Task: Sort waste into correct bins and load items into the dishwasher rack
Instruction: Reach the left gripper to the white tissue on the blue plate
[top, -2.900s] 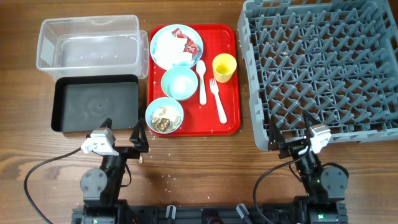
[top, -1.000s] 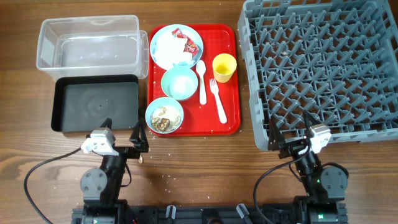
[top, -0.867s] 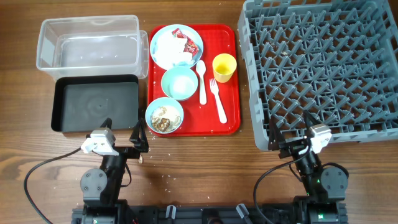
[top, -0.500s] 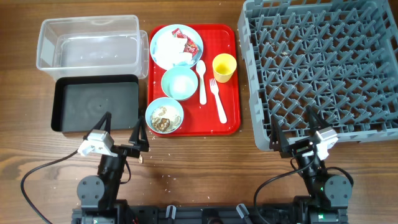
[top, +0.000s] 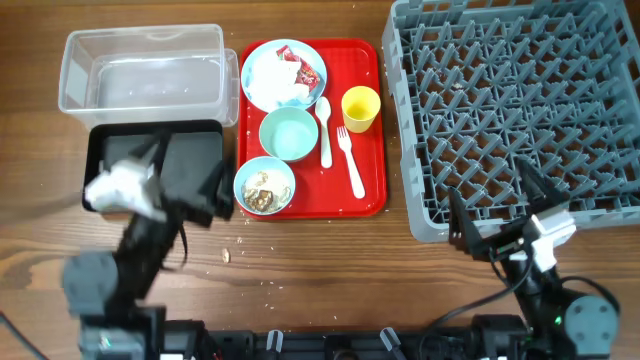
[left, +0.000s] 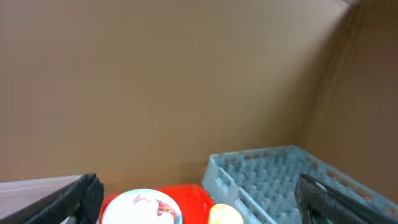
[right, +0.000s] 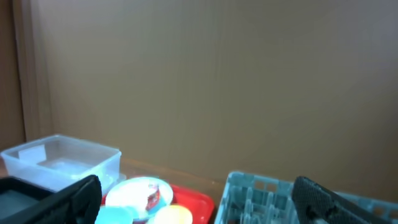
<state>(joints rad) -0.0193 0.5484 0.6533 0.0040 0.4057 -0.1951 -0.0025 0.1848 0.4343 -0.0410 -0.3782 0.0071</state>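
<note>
Wooden tabletop (top: 330, 250): blurred left arm (top: 140, 240) overlaps the black tray (top: 115, 145).

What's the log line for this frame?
left gripper open, over black tray | right gripper open, near rack front edge | plate, bowls, cup on red tray | rack unloaded

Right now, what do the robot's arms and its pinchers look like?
Both arms are mostly black, with round grey joints low down. Each gripper, left and right, has two thin, dark, pointed fingers and a small white block behind them. A black cable curves beside the right arm. The left arm is blurry, so I can't read any markings.
</note>
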